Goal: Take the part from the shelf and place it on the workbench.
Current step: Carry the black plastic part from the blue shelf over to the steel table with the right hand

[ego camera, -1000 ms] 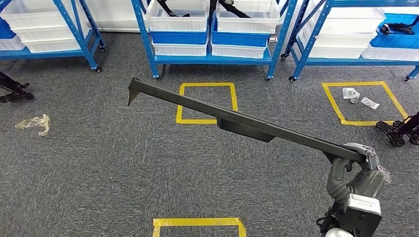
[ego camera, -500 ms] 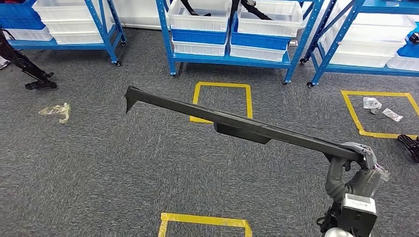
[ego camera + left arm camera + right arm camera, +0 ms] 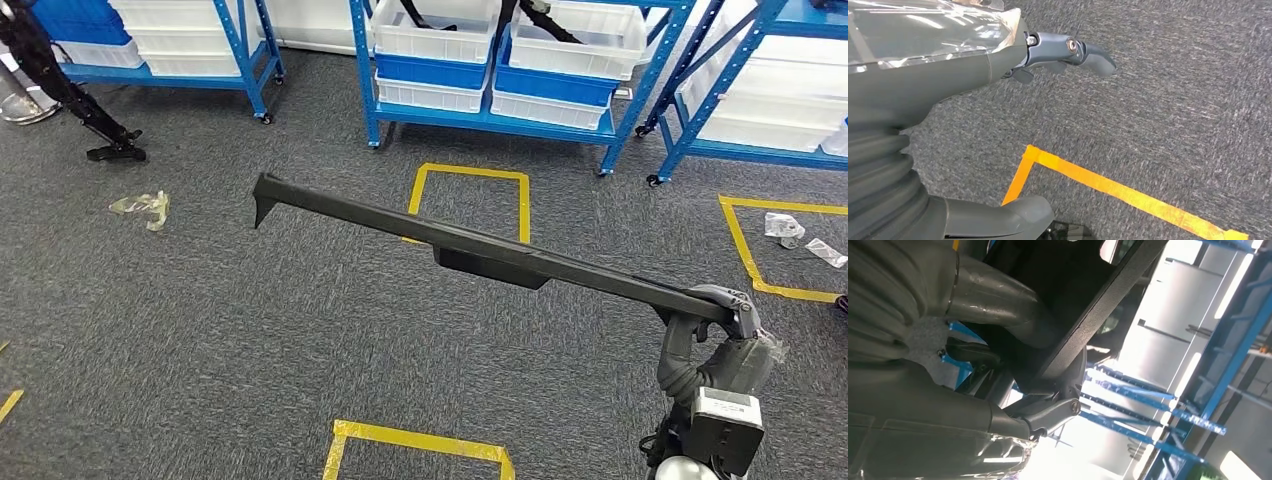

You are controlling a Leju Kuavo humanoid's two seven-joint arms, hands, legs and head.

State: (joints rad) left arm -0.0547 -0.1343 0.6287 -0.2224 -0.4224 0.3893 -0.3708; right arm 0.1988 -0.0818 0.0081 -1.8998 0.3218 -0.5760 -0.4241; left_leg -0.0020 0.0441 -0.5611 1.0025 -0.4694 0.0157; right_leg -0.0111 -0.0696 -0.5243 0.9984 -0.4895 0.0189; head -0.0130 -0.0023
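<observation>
The part (image 3: pixel 480 245), a long dark bar with a hooked far end, hangs above the grey carpet (image 3: pixel 200 330) in the head view, gripped at one end by the right hand (image 3: pixel 715 325), fingers wrapped over it. Held so far from its middle, it could, by this look, twist or sag in the grasp, and its free end could strike the blue shelf (image 3: pixel 500 110) of white bins standing beyond it. Yellow tape squares (image 3: pixel 470 200) mark the floor under the part; plastic scraps (image 3: pixel 140 207) lie off its hooked end.

Left wrist view: the left hand (image 3: pixel 1058 52) hangs over carpet and an orange tape line (image 3: pixel 1128 195), fingers loose, holding nothing.

Right wrist view: thumb and fingers clamp the part (image 3: pixel 1098 310), blue racking behind.
</observation>
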